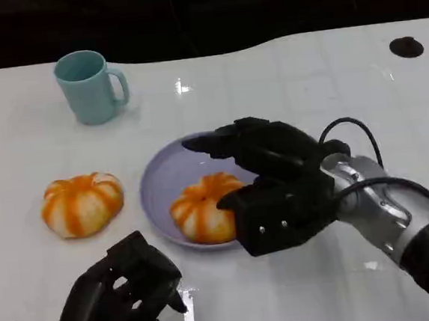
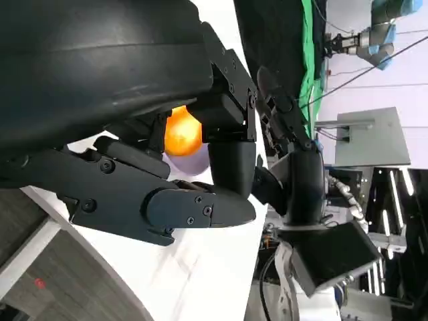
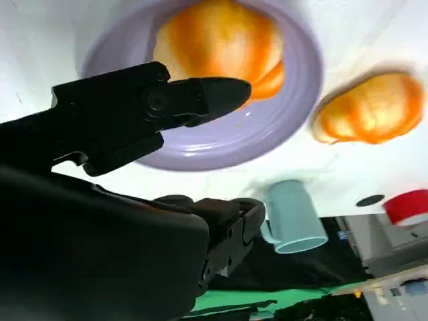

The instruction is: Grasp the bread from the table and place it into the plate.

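The lavender plate (image 1: 153, 185) holds one orange-striped bread (image 1: 202, 206), lying in its near half. A second bread (image 1: 81, 204) lies on the table (image 1: 283, 87) just left of the plate, apart from it; a teal mug (image 1: 90, 86) stands beyond the plate. Your right hand (image 1: 273, 182) hangs over the plate's right side, fingers apart, grasping nothing. Your left hand (image 1: 121, 300) sits near the plate's front edge, fingers curled on nothing.
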Tool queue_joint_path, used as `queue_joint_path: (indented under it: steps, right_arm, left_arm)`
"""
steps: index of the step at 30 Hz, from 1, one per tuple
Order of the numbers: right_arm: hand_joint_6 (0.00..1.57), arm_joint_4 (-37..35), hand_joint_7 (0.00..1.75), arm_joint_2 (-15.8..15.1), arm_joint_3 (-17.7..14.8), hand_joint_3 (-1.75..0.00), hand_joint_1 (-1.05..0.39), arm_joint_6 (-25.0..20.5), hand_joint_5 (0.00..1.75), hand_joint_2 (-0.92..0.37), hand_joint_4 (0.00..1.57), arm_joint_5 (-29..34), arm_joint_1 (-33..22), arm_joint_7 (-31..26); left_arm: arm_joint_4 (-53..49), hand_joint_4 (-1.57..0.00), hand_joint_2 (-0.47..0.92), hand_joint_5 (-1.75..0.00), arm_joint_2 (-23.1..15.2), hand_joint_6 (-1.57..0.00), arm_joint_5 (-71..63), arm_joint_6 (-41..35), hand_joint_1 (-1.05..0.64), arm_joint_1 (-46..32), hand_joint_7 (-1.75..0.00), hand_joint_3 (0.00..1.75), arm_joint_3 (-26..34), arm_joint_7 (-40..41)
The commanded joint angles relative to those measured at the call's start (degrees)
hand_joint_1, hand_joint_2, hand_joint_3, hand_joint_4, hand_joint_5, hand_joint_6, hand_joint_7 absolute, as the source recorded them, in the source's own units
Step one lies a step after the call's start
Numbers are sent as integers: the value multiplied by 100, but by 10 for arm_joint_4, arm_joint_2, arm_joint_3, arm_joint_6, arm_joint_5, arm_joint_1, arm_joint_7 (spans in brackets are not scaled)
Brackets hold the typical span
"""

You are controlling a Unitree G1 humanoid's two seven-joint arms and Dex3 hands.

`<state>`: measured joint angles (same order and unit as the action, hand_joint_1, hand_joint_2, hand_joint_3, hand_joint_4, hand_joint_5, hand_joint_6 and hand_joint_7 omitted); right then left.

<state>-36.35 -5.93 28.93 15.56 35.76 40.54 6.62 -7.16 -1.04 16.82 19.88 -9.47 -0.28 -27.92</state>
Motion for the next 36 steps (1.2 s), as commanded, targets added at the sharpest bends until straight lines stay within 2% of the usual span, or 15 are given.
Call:
queue_joint_path:
  steps: [1, 6, 12, 22, 26, 27, 28, 30, 32, 34, 36]
  right_arm:
    - [21, 77, 1, -29, -18, -27, -64, -10, 30, -92, 1, -17, -41, 21]
    - [24, 137, 2, -49, -34, -26, -61, 0, 35, -92, 4, -29, -86, 17]
    - [33, 175, 6, -68, -61, -19, -56, 54, 45, -92, 15, -43, -146, -31]
    - [67, 220, 20, -90, -106, -9, -36, 138, 76, -90, 44, -69, -241, -81]
    - [87, 233, 34, -101, -124, -13, -29, 170, 102, -89, 63, -73, -280, -99]
    - [88, 237, 43, -102, -129, -18, -28, 176, 109, -86, 66, -71, -288, -105]
    - [88, 240, 59, -103, -133, -31, -26, 181, 118, -79, 68, -71, -295, -110]
    - [87, 244, 93, -104, -141, -82, -21, 193, 132, -53, 76, -79, -311, -116]
    - [85, 244, 114, -104, -149, -105, -20, 203, 145, -41, 78, -88, -325, -119]
    - [80, 245, 125, -104, -156, -116, -19, 208, 157, -36, 76, -94, -336, -121]
    - [78, 247, 128, -105, -161, -121, -17, 211, 162, -33, 75, -97, -346, -120]
  left_arm:
    - [-1, -63, 92, -175, -5, -61, 1, 5, -57, -4, -144, 30, 1, -3]
    - [2, -63, 92, -175, -4, -61, 0, 5, -58, -7, -143, 29, 0, 0]
    - [9, -64, 92, -175, -5, -62, 4, 2, -57, -9, -142, 29, 0, -1]
    - [11, -62, 92, -175, -6, -60, 1, 0, -57, -10, -142, 31, 0, 2]
    - [11, -62, 92, -175, -6, -60, 0, 0, -57, -10, -142, 31, 0, 2]
    - [13, -62, 92, -175, -6, -60, 1, -2, -57, -10, -142, 31, 0, 2]
    - [14, -61, 92, -175, -6, -60, 1, -4, -57, -11, -142, 31, 0, 4]
    - [16, -61, 92, -175, -6, -60, 1, -7, -57, -11, -142, 31, 0, 4]
    - [17, -61, 92, -175, -6, -60, 0, -7, -56, -10, -141, 31, 0, 5]
    - [14, -61, 92, -175, -6, -60, 1, -5, -57, -9, -141, 31, 1, 2]
    - [13, -61, 92, -175, -6, -60, 1, -4, -57, -9, -141, 31, 1, 2]
